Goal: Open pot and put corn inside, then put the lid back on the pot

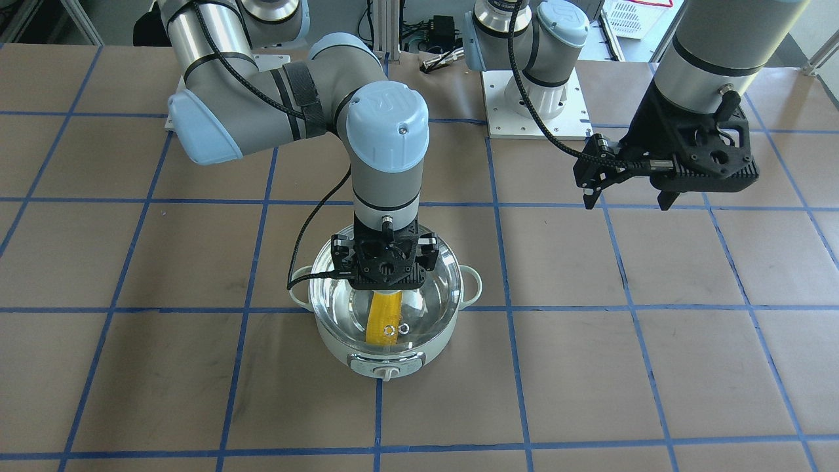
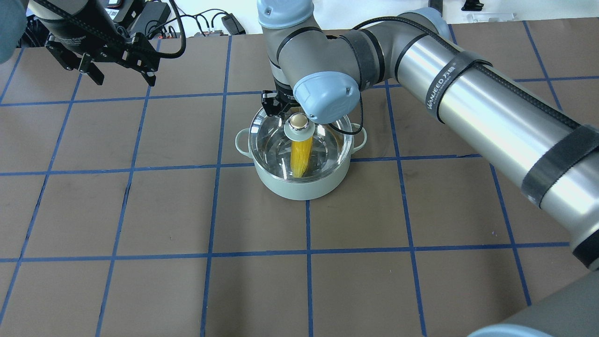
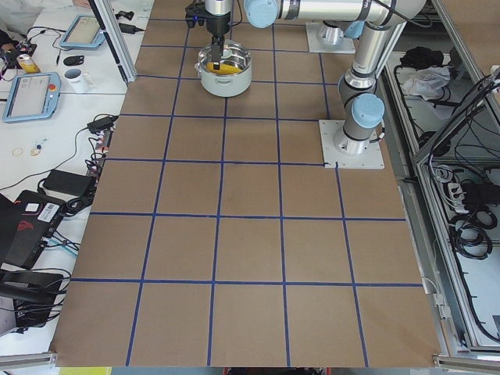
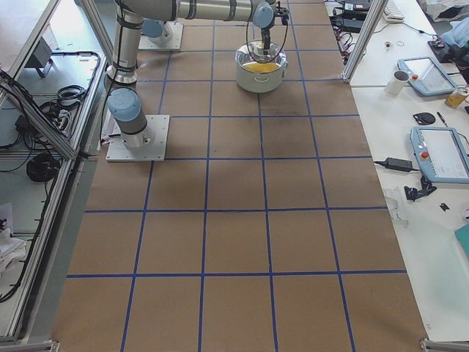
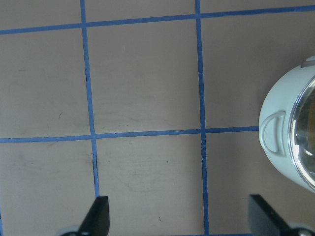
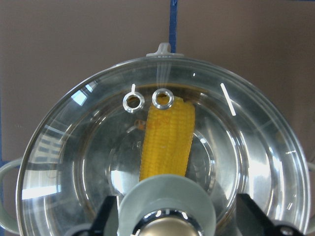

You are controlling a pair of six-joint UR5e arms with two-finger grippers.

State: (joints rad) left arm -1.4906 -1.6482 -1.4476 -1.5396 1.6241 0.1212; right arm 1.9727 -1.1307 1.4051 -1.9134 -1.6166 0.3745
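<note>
The pot (image 2: 304, 187) stands upright on a crossing of the blue tape lines (image 2: 215, 210), near the middle of the table (image 2: 140, 210). The lid (image 6: 246, 137) is seated on its rim. The corn (image 2: 301, 157) lies inside on the steel bottom, visible through the glass, with one end under the two vent holes (image 6: 133, 102).

The right gripper (image 6: 174, 216) points straight down over the lid knob (image 2: 298, 122). Its jaws are apart, one finger on each side of the knob base. Contact cannot be confirmed. Its wrist cable (image 1: 298, 259) loops down close beside one side handle.

The left gripper (image 1: 627, 202) hangs above bare table, well apart from the pot, jaws spread and holding nothing.

Open tabletop surrounds the pot on every side.
</note>
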